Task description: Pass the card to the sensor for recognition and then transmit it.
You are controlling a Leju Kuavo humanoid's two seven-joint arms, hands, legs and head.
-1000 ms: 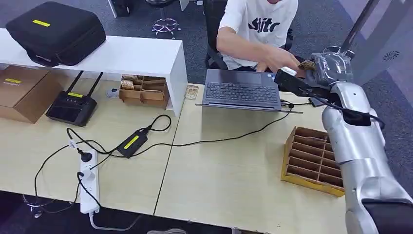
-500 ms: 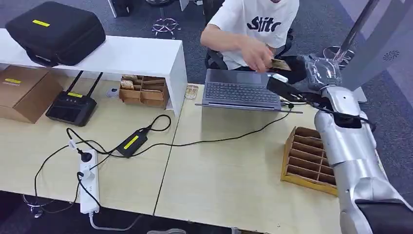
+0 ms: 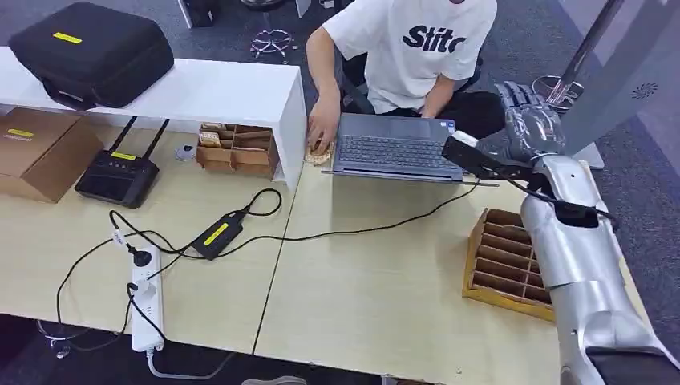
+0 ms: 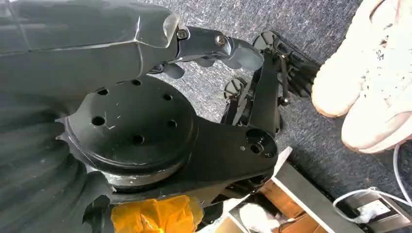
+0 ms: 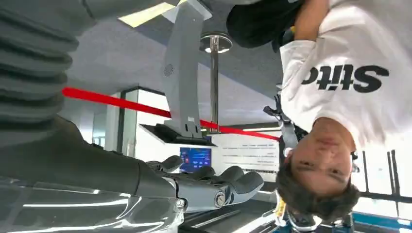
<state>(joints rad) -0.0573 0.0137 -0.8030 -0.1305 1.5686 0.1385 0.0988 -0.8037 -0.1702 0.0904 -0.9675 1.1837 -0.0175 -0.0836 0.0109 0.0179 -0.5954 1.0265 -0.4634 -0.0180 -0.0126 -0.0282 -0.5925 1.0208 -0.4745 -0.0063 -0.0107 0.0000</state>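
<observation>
Right hand raised beside laptop, fingers spread, empty | person's hand rests on card stack by the shelf | handover looks done | left hand empty, fingers loosely curled

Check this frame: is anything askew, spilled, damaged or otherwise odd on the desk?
Nothing stands out. The laptop sits flat, the slotted wooden tray lies square on the table, and the cables trail loosely but untangled. The right robot hand is raised, holding nothing.

The person's white short-sleeved T-shirt bears black lettering across the chest that reads "Stitc"; no other text is legible.
</observation>
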